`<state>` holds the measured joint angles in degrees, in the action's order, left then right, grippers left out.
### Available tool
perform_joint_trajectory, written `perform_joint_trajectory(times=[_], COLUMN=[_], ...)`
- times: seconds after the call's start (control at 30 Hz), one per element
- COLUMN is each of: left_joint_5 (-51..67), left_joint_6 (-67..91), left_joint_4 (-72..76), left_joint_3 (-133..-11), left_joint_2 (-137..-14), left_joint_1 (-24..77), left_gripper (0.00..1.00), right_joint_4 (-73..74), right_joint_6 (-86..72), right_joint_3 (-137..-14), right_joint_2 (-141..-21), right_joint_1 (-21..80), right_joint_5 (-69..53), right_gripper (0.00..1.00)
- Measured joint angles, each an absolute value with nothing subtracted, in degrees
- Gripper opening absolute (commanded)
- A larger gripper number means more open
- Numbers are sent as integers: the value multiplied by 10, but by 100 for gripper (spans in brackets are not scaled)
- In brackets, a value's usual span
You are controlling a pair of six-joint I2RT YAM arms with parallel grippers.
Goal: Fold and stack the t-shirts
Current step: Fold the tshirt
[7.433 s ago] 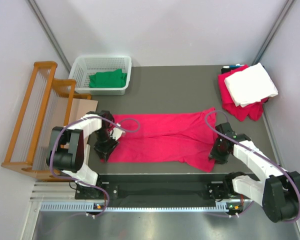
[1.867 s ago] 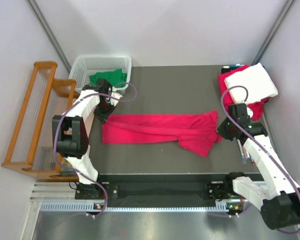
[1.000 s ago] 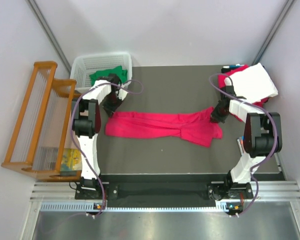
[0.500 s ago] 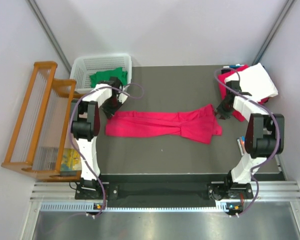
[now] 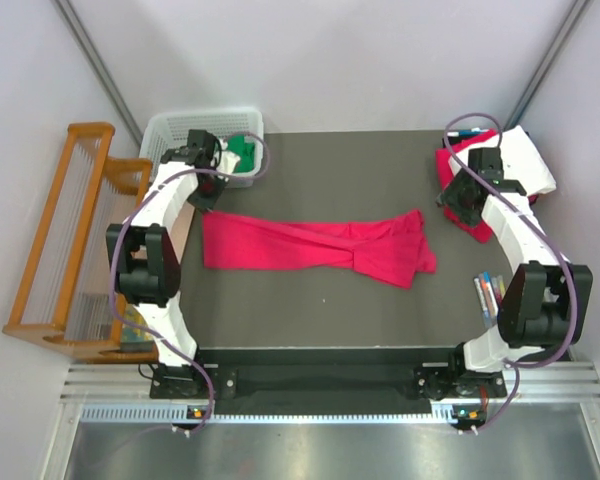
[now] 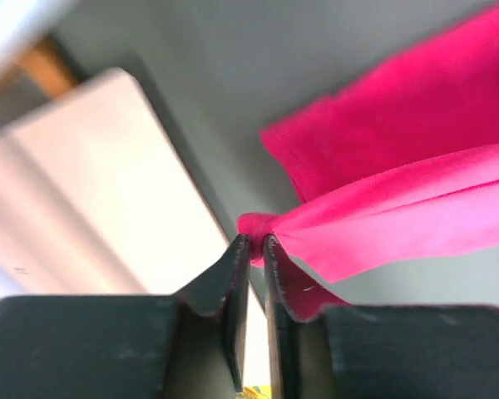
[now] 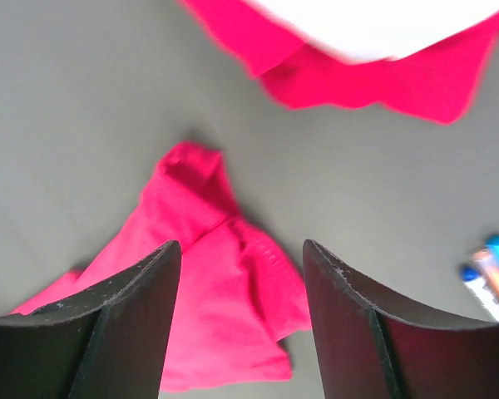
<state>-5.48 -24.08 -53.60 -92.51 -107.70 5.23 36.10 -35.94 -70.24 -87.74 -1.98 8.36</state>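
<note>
A red t-shirt (image 5: 310,248) lies folded lengthwise in a long band across the middle of the grey table. My left gripper (image 5: 206,191) is at its left end, beside the basket. In the left wrist view that gripper (image 6: 254,238) is shut on a pinched corner of the red shirt (image 6: 399,208), which trails away from it. My right gripper (image 5: 462,196) is open and empty, above the table just past the shirt's right end. In the right wrist view the shirt (image 7: 224,307) lies free below it (image 7: 241,245).
A stack with a white shirt (image 5: 502,165) on a red one (image 5: 480,222) lies at the back right. A white basket (image 5: 172,135) holds a green shirt (image 5: 242,152). A wooden rack (image 5: 65,240) stands on the left. Pens (image 5: 490,292) lie at the right edge.
My right gripper has let go of the shirt's right end and drawn back toward the stack. My left gripper has moved back and up, pulling the shirt's left end with it.
</note>
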Motion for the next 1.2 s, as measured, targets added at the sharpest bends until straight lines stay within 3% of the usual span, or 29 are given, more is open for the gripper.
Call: perform_joint_trajectory(times=[0.07,0.13,0.23,0.27,0.57,0.8,1.1,1.2], left_joint_5=[-51,-47,-46,-46,-24,-10,-14,-15], left_joint_6=[-236,-231,-224,-222,-195,-163,-148,-148], left_joint_4=[-536,-535,-536,-531,-529,-510,-462,-457], left_joint_3=[-948,-959,-956,-949,-896,-841,-835,-833], left_joint_2=[-1073,-1068,-1062,-1060,-1031,-1009,-1105,-1119], left_joint_1=[53,54,59,62,93,224,187,168], left_gripper=[46,59,94,99,99,98,97,96], right_joint_4=[361,359,351,350,330,302,282,279], right_joint_6=[-359,-356,-353,-352,-355,-372,-387,-387], right_joint_3=[-702,-700,-687,-682,-665,-658,-652,-653], right_joint_2=[-874,-874,-874,-875,-901,-955,-1013,-1022], right_joint_1=[-9,8,29,34,56,94,128,129], right_joint_5=[69,54,31,24,-15,-50,-91,-92], right_gripper=[63,63,65,65,63,61,54,46])
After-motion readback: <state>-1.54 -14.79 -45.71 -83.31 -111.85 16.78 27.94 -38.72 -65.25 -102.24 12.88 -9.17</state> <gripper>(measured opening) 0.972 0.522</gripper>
